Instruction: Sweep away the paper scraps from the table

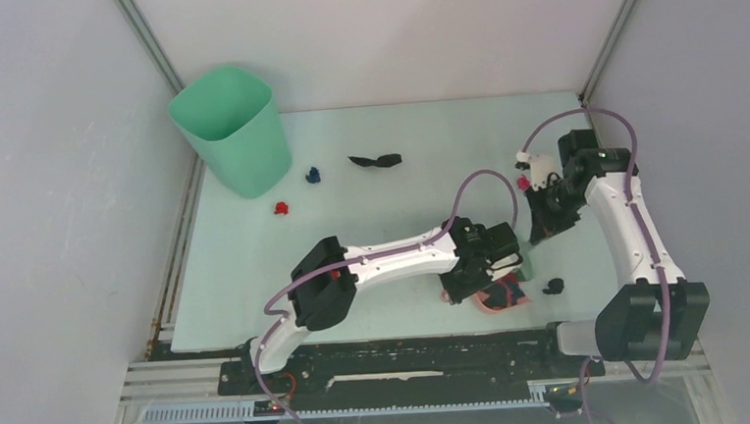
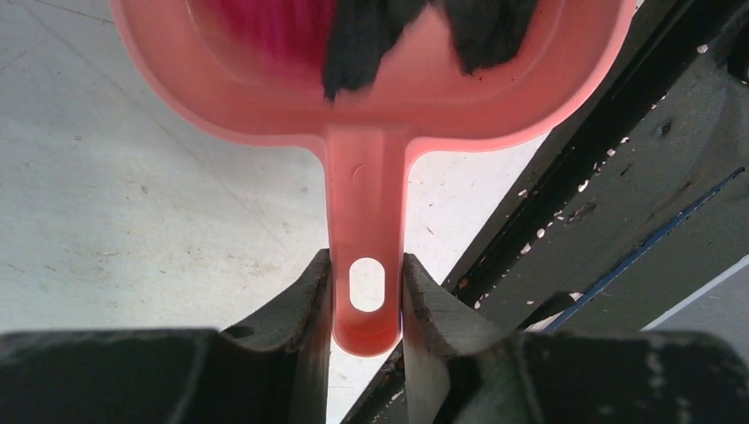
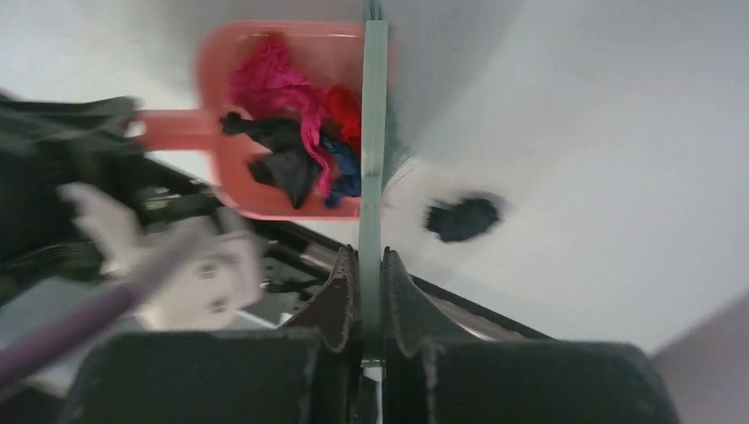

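Observation:
My left gripper (image 2: 367, 265) is shut on the handle of the pink dustpan (image 2: 380, 106), which rests near the table's (image 1: 400, 210) front edge (image 1: 499, 301). In the pan lie several paper scraps (image 3: 296, 141), magenta, red, blue and black. My right gripper (image 3: 371, 261) is shut on the green hand brush (image 3: 373, 132), whose bristles stand at the pan's mouth. Loose scraps lie on the table: a black one (image 1: 554, 286) right of the pan, also in the right wrist view (image 3: 464, 217), a magenta one (image 1: 523, 180), a black one (image 1: 376, 160), a blue one (image 1: 313, 174) and a red one (image 1: 280, 209).
A tall green bin (image 1: 236, 132) stands at the table's back left corner. Grey walls close the table on three sides. The black rail with the arm bases (image 1: 410, 362) runs along the front edge, just in front of the dustpan.

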Available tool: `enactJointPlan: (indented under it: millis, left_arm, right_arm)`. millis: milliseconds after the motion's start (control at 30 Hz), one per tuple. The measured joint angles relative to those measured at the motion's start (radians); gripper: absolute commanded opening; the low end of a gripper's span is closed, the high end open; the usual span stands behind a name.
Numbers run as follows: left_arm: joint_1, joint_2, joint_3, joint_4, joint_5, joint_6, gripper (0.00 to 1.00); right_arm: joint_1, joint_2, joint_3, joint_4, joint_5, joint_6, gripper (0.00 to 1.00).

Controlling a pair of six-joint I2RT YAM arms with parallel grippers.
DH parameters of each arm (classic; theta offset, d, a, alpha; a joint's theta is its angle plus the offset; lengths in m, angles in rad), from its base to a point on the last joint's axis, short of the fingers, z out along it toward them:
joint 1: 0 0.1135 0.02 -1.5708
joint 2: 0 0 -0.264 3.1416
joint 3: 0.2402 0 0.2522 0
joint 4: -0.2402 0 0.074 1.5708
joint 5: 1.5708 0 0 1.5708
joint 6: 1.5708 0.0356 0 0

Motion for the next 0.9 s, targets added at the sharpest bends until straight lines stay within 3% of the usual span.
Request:
enactJointPlan:
  millis: [167, 300, 600, 900]
  left_arm:
    - [0.0, 0.003, -0.005, 0.011, -0.007, 0.0, 0.0]
    - [0.0, -0.021, -0.069, 0.047, -0.029, 0.0, 0.0]
    - [0.01, -0.161, -0.259, 0.157, -0.082, -0.005, 0.0]
    - [0.026, -0.205, -0.307, 0.196, -0.121, -0.03, 0.0]
  right_arm:
    - [0.047, -0.016, 0.0, -0.031, -0.163, 0.031, 0.0]
    - [0.048, -0.055, 0.002, -0.048, -0.204, 0.045, 0.0]
    - [0.038, -0.122, 0.072, -0.047, -0.108, 0.05, 0.0]
    - [-0.039, -0.127, 0.098, -0.035, -0.039, 0.038, 0.0]
